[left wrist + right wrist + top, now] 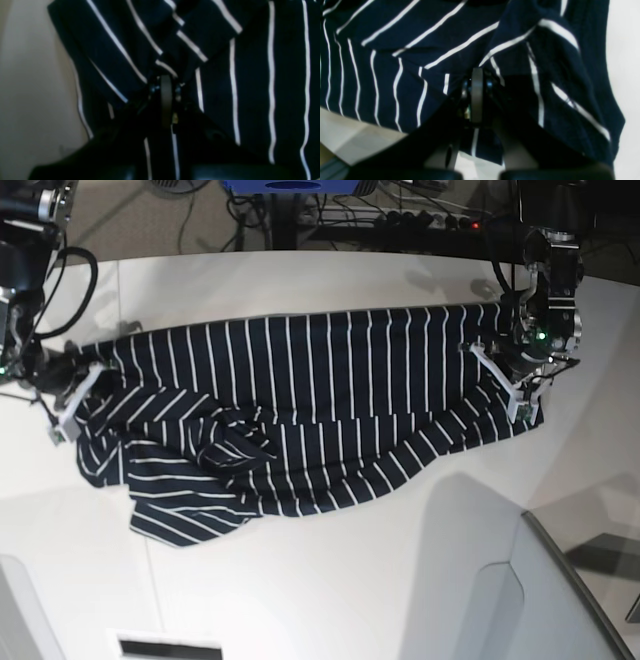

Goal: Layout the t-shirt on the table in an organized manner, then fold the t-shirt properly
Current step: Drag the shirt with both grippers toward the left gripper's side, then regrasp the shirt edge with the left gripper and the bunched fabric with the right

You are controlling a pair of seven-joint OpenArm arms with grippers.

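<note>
Stretched between two arms, one t-shirt [300,410] lies across the middle of one table [330,580], its white stripes running front to back along the flat upper band. Below that band the fabric sags in diagonal folds, with a bunched knot left of the shirt's centre and a loose flap trailing toward the near left.

Left of the shirt in the base view, the right gripper [68,402] sits at the garment's left end; the right wrist view shows its jaws drawn together on a pinch of striped cloth [475,75], with folds piled around the fingers. White tabletop shows just beyond the fabric's edge on that side.

Wide bare table surrounds the shirt: a broad clear strip behind it up to the far edge, and a larger open area in front reaching toward the near edge. A grey panel [560,580] stands at the near right, well apart from the shirt.

Right of the shirt, the left gripper [520,385] holds the garment's right end, jaws closed on a gathered fold in the left wrist view [166,75], pale table visible beside the cloth.
</note>
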